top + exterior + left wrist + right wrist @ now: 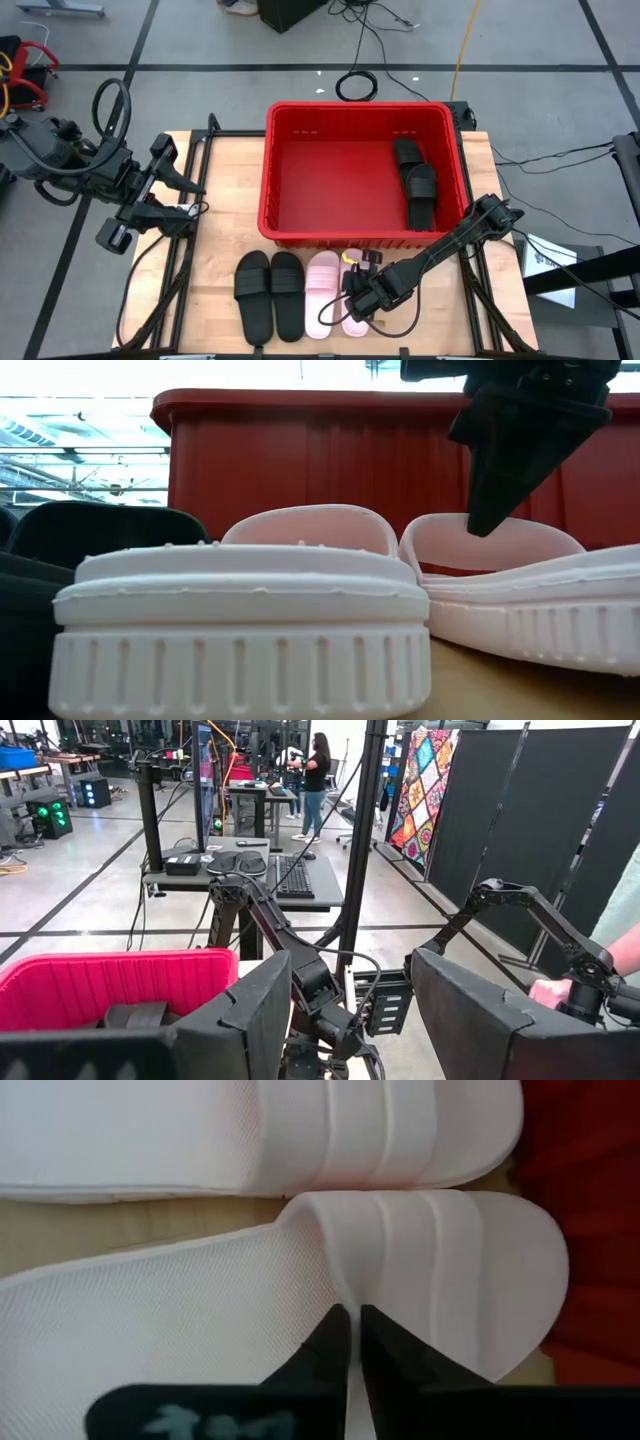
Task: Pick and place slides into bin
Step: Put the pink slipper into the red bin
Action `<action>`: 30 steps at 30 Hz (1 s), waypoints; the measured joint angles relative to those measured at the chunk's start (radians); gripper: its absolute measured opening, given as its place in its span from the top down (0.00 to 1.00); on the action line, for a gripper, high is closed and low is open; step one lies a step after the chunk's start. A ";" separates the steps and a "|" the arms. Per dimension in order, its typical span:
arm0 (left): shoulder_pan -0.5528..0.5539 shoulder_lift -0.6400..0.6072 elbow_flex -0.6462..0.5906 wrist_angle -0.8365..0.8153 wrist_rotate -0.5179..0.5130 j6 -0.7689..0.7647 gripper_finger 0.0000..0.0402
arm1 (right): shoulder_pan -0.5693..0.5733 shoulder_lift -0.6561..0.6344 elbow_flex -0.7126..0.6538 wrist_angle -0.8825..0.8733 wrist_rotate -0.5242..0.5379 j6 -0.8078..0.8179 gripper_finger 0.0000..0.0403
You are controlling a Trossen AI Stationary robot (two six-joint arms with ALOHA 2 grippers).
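**On the near tabletop: pink slide pinched by its strap**

At the front of the tabletop (225,200), the right hand (352,297) is clenched on the strap edge of the right-most pink slide (400,1270), the thin rim being caught between the closed fingers. The strap is judged to have been chosen because it stands proud of the sole and offers an edge to pinch. The second pink slide (322,294) lies just beside it, with two black slides (270,293) in the same row. Behind the row stands the red bin (300,130), already holding two black slides (415,180) against its right wall. The left hand (172,195) is held released at the left of the tabletop, clear of the work.
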 joint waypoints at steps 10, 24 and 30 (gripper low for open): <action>0.000 0.000 0.000 0.000 0.000 0.007 0.49 | -0.001 -0.016 0.000 0.005 -0.095 0.023 0.99; 0.000 0.000 0.000 -0.035 0.000 0.011 0.49 | -0.006 -0.208 -0.002 -0.037 -0.179 0.012 1.00; 0.000 0.000 0.000 -0.033 0.001 0.007 0.49 | -0.013 -0.298 -0.002 -0.011 -0.239 0.030 1.00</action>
